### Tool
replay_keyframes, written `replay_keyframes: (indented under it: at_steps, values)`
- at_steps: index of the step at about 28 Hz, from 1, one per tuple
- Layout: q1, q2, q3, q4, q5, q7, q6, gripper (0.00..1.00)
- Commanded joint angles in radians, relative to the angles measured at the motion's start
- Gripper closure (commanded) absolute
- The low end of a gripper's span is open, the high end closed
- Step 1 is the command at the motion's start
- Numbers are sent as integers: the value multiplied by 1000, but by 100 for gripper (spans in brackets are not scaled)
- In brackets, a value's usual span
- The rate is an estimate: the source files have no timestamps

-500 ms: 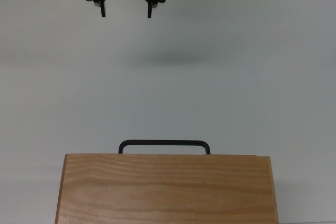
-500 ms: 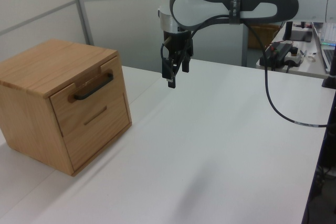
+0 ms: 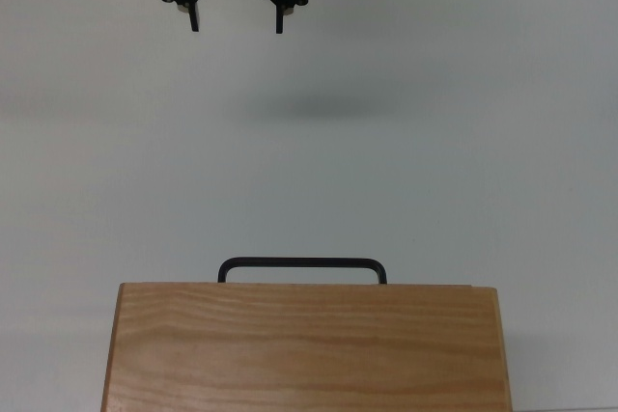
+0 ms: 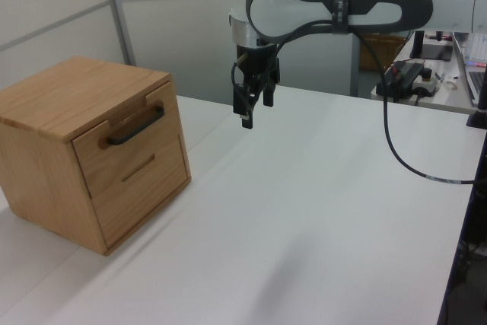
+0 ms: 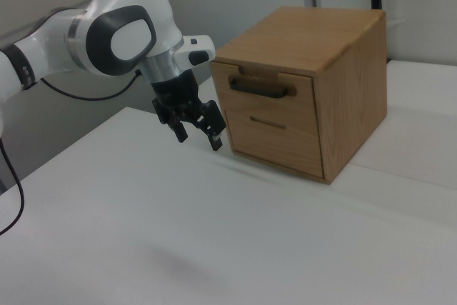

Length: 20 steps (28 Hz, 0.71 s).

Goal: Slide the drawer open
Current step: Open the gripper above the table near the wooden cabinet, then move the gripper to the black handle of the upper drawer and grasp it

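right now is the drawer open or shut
Shut. The drawer front sits flush with the cabinet face, and the open claw hangs apart from the handle.

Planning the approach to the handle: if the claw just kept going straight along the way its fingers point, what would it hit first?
The claw points straight down with its fingers open, so it would most likely meet the bare white table first. The drawer and its handle stand off to the side, out of that line.
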Motion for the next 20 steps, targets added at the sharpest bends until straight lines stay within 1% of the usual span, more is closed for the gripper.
replay_keyframes:
  at_steps: [1,2,5,7,8,9,12,13,18,19,20]
  values:
    - [0,-14,-3,-18,46,122,37,0]
    - [0,-12,-3,-19,52,200,57,0]
    - [0,-11,-2,-18,58,312,67,0]
    - [-1,-11,-3,-18,79,413,68,0]
    - [-3,-8,-6,-18,110,544,92,0]
    - [-8,-8,-8,-18,113,625,114,0]
    - [-17,-8,-9,-24,103,846,175,0]
    - [-17,-8,-8,-24,86,941,182,0]
    - [-17,-8,-8,-22,78,1137,192,2]
    - [-18,-8,-8,-19,78,1199,203,2]
    - [-18,-8,-8,-19,78,1221,215,2]
